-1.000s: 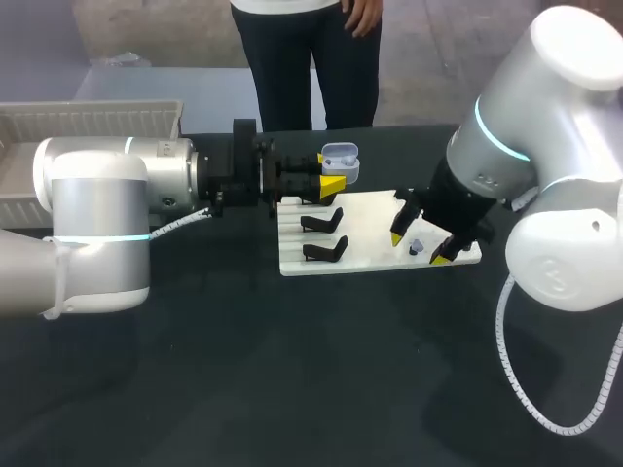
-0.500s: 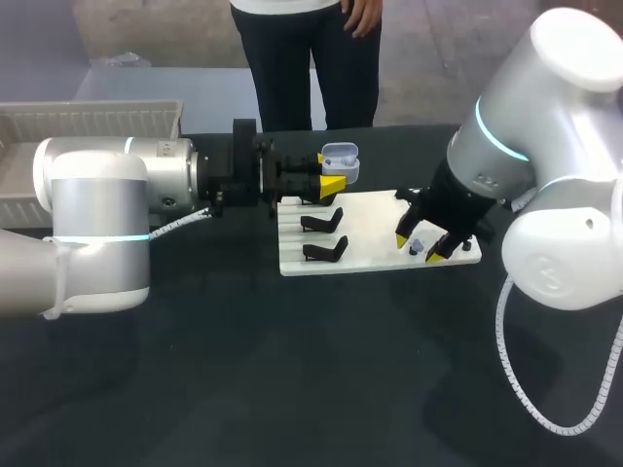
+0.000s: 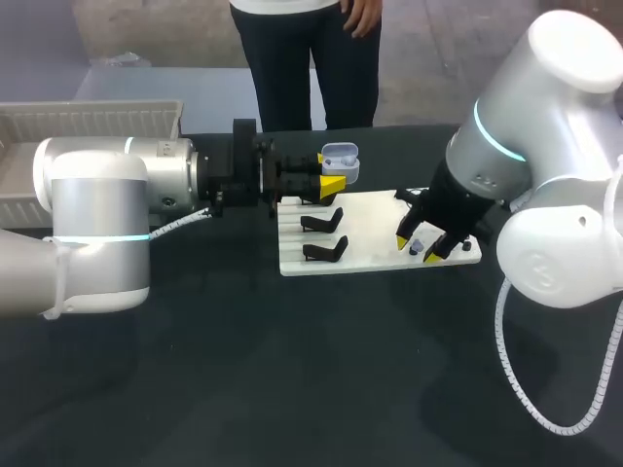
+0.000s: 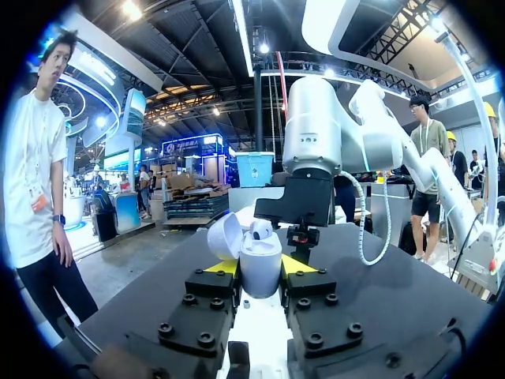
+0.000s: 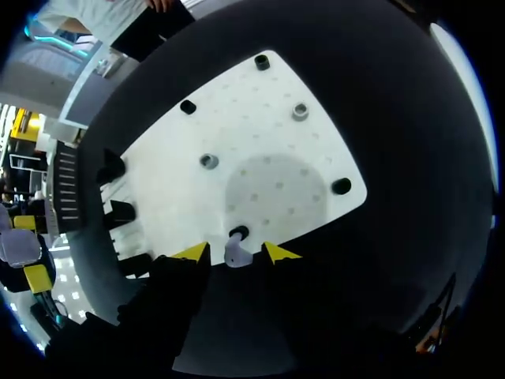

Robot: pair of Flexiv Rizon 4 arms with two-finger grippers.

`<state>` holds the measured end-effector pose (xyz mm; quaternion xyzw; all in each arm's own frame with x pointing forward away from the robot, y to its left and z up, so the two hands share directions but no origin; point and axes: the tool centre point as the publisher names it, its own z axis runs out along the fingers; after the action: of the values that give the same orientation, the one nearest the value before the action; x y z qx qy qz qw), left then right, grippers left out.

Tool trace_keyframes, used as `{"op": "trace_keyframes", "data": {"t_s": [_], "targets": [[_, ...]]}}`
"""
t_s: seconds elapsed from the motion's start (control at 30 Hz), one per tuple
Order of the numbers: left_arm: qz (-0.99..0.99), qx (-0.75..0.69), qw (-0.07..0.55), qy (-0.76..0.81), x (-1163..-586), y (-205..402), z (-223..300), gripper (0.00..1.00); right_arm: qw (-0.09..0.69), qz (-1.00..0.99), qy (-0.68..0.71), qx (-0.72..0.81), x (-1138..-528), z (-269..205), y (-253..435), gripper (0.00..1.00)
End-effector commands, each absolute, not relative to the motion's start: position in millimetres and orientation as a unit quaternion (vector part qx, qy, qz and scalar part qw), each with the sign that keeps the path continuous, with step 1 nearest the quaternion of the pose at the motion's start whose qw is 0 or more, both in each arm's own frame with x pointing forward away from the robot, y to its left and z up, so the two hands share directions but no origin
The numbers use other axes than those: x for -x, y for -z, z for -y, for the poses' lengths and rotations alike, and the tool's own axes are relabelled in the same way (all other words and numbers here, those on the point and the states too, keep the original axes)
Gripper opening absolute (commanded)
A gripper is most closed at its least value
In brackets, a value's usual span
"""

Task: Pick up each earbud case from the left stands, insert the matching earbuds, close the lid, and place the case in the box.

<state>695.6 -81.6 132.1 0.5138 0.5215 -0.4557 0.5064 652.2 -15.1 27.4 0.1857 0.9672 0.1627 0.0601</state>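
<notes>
Earbud pickup is in hand: the earbud (image 5: 234, 252) is straddled, untouched, by the spread fingers of the right gripper (image 3: 418, 247). The open earbud case (image 4: 261, 260) is clamped between the fingers of the left gripper (image 4: 259, 268). Closure on the earbud is called for next, then a lift towards the case.

**Dark table under soft light**

A broad, matt black tabletop (image 3: 292, 389) filled the head view from side to side; its far edge ran straight and level across the view; pale, diffuse light lay in faint patches on the nearer part of the surface. In the left wrist view the same top stretched flat to a straight far edge; in the right wrist view it showed as a plain dark field with a dull sheen.
</notes>
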Motion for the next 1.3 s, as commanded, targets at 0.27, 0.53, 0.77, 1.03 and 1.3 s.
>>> {"op": "trace_keyframes", "data": {"t_s": [0.27, 0.53, 0.77, 1.03, 1.3], "targets": [[-0.522, -0.513, 0.508, 0.454, -694.3, -131.8, 82.2, 0.00, 0.059, -0.968, -0.161, -0.185, -653.1, 14.7, -26.8, 0.32], [-0.522, -0.513, 0.508, 0.454, -694.3, -131.8, 82.2, 0.00, 0.058, -0.967, -0.160, -0.188, -652.7, 15.6, -24.8, 0.24], [-0.522, -0.513, 0.508, 0.454, -694.3, -131.8, 82.2, 0.00, 0.059, -0.968, -0.158, -0.188, -652.4, 14.6, -25.0, 0.14], [-0.522, -0.513, 0.508, 0.454, -694.3, -131.8, 82.2, 0.00, 0.060, -0.969, -0.153, -0.186, -648.9, 15.2, -32.1, 0.00], [-0.522, -0.513, 0.508, 0.454, -694.3, -131.8, 82.2, 0.00, 0.055, -0.976, -0.145, -0.154, -635.7, 18.2, -62.1, 0.00]]}}
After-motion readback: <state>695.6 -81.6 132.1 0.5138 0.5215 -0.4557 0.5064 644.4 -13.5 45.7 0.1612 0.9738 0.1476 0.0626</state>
